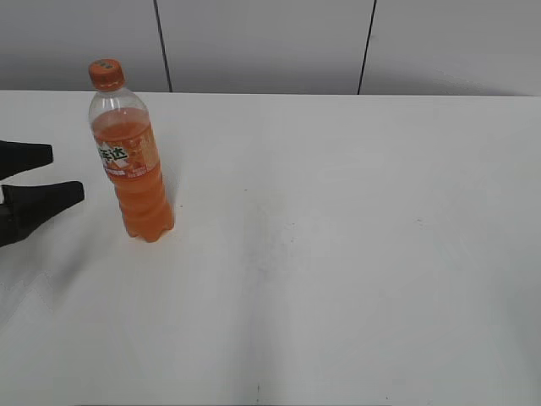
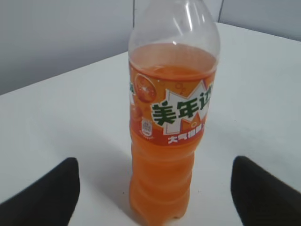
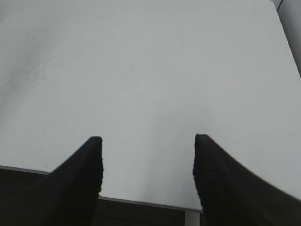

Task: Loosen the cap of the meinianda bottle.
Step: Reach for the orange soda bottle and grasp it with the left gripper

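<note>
Setting: white surface (image 1: 355,254) running back to a pale panelled wall (image 1: 262,42) with two dark seams.
Bottle position: the meinianda bottle (image 1: 131,165) stands on the left part of the surface, toward the back, its base planted flat.
Long axis: upright, base down and neck up; in the exterior view it seems to tip a little at the top, which is probably only the camera's slant.
Cap: the cap (image 1: 106,74) sits at the very top, orange and ribbed, facing upward; it is cut off above the frame in the left wrist view.
Label: the orange label faces the left wrist camera, on the bottle's upper body (image 2: 171,113).
Fill: orange soda reaches up into the shoulder, so it is likely fairly heavy and bottom-steady.
Stiffness: thin clear plastic, judged to give under a hard squeeze; the ridged lower body should be stiffer.
Slip: smooth wall and glossy label look slippery; the ribs on the cap should give purchase.
Where to hold: body gripped around the label or the ridges just below to stop it turning; cap pinched across its ribbed rim.
Left hand: the left hand (image 1: 38,182) is wide open and empty, near the bottle's left side and apart from it, fingers aimed toward the body.
Right hand: the right hand (image 3: 148,179) is spread open, holds nothing, and hangs over bare surface near its edge; it is out of the exterior view.
</note>
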You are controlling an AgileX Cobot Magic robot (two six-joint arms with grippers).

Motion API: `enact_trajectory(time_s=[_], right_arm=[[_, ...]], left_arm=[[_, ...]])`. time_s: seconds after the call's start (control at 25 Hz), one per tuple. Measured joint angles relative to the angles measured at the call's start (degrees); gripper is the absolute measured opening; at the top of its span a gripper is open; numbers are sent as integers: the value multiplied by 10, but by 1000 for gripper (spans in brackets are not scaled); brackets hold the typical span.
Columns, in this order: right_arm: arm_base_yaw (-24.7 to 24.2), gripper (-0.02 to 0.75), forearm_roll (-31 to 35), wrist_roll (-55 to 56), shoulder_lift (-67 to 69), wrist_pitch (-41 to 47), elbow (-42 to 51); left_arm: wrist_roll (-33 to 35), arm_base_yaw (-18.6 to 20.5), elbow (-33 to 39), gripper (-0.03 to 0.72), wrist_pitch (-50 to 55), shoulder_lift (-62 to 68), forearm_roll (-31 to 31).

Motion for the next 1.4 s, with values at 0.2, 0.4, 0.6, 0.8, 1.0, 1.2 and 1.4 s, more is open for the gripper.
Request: enact_trajectory(time_s=[0.2,0.4,0.6,0.8,1.0,1.2,1.4], right_arm=[[0,461,0,0,0,0,0],[0,461,0,0,0,0,0],[0,461,0,0,0,0,0],[0,461,0,0,0,0,0],[0,461,0,0,0,0,0],[0,461,0,0,0,0,0],[0,461,0,0,0,0,0]], left_arm=[[-56,-4,-87,594,0,57,91],[-77,-30,-154,591,0,109,128],[-90,-68,-222,591,0,155,140],[-109,-99,-269,591,-1,195,145],[-120,-123,-288,589,0,224,147],[-127,-135,-304,575,0,245,150],[-128,-139,-309,507,0,248,154]])
